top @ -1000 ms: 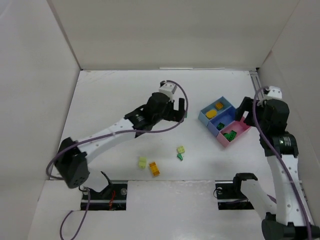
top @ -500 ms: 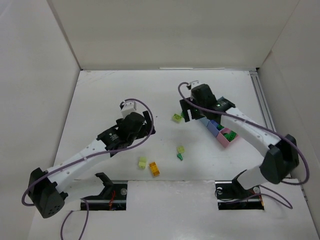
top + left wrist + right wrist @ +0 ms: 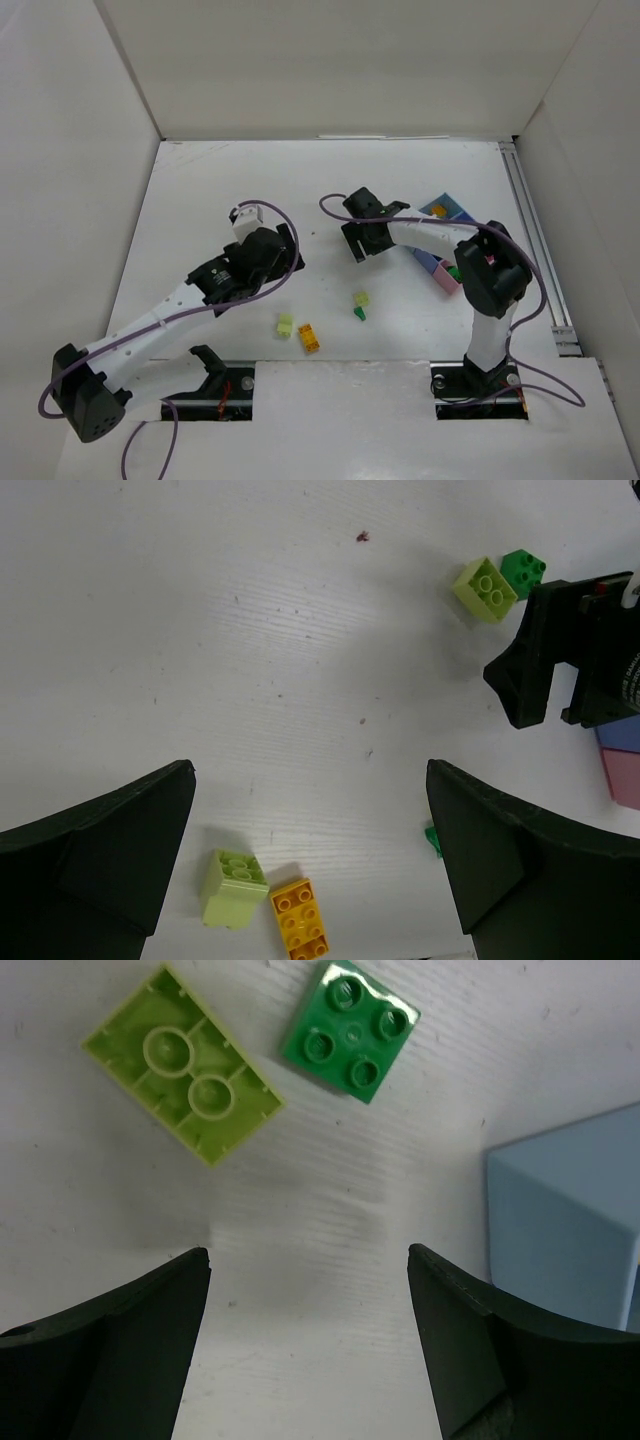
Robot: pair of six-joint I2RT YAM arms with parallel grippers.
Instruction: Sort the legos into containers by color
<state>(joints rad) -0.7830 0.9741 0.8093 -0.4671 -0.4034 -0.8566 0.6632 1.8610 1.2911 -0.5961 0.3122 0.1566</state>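
Observation:
My right gripper (image 3: 358,243) is open and empty, low over the table just left of the bins. In its wrist view (image 3: 308,1260) an upturned lime brick (image 3: 182,1077) and a dark green brick (image 3: 350,1028) lie just beyond the fingertips, with the light blue bin (image 3: 565,1210) at the right. My left gripper (image 3: 280,255) is open and empty. Its wrist view (image 3: 308,770) shows a lime brick (image 3: 232,887) beside an orange brick (image 3: 300,918) near the left finger. The top view shows that same lime brick (image 3: 285,325) and orange brick (image 3: 309,337).
Another lime brick (image 3: 361,299) and a small green brick (image 3: 358,313) lie in the middle near the front. The bin row (image 3: 437,208) is mostly hidden under the right arm; its pink end (image 3: 446,279) shows. White walls enclose the table.
My right gripper has moved left from the bins and now hovers over the lime brick at the table's middle. My left gripper has pulled back toward the left and front.

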